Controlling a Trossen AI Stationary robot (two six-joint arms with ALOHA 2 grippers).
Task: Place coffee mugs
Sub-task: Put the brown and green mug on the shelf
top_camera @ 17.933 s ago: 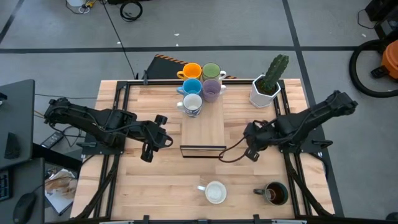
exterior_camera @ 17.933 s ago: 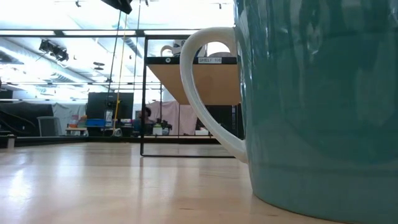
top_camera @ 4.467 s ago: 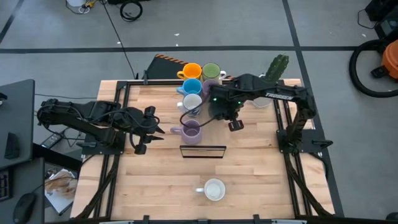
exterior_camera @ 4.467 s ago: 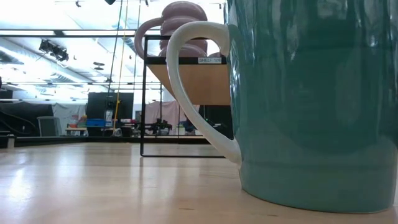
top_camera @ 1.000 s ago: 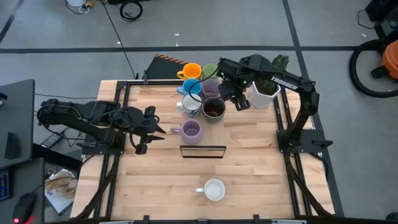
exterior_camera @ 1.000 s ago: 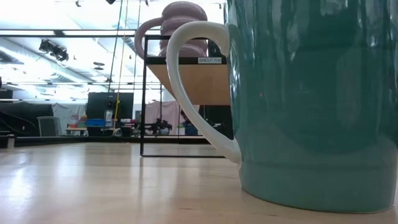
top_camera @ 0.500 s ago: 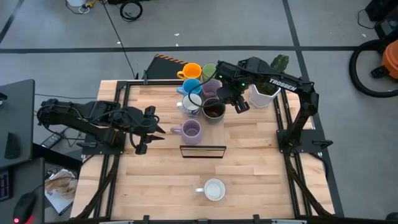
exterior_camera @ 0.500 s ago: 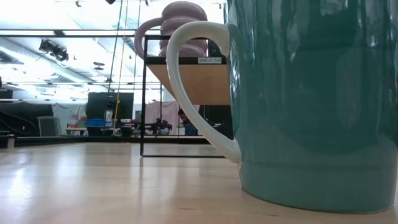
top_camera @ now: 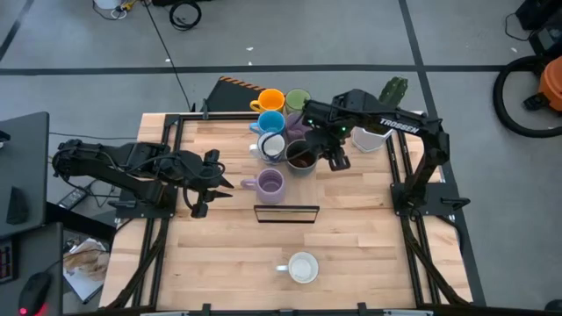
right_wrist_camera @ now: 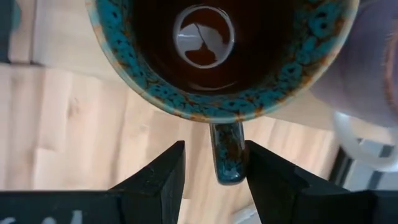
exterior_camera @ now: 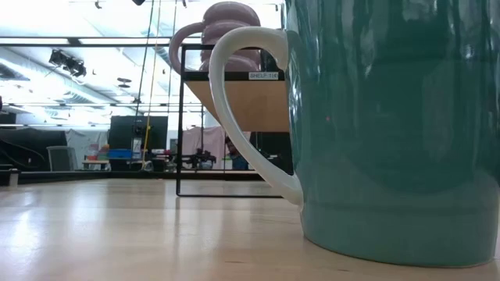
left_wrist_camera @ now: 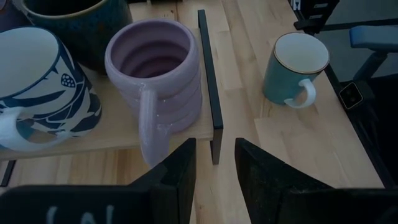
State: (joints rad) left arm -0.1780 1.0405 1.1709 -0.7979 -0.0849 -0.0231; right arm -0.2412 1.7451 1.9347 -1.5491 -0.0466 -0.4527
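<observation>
The right hand (top_camera: 327, 151) is positioned over the raised shelf (top_camera: 290, 189) at the far centre of the bench (top_camera: 351, 246). In the right wrist view its fingers (right_wrist_camera: 163, 168) stand spread on either side of the handle of the dark mug (right_wrist_camera: 224, 50), with a visible gap on the left side only, so nothing is pinched. The dark mug (top_camera: 302, 156) stands upright on the shelf, just beside the white patterned mug (top_camera: 272, 147) and a purple mug (top_camera: 297, 125). The orange mug (top_camera: 270, 101), green mug (top_camera: 297, 99) and blue mug (top_camera: 271, 121) are grouped behind them. A second purple mug (top_camera: 268, 183) stands nearer the shelf's front edge. The left hand (top_camera: 211, 183) waits beside it, fingers (left_wrist_camera: 180, 168) spread and empty. A white-lined teal mug (top_camera: 303, 268) stands alone near the bench's front edge.
</observation>
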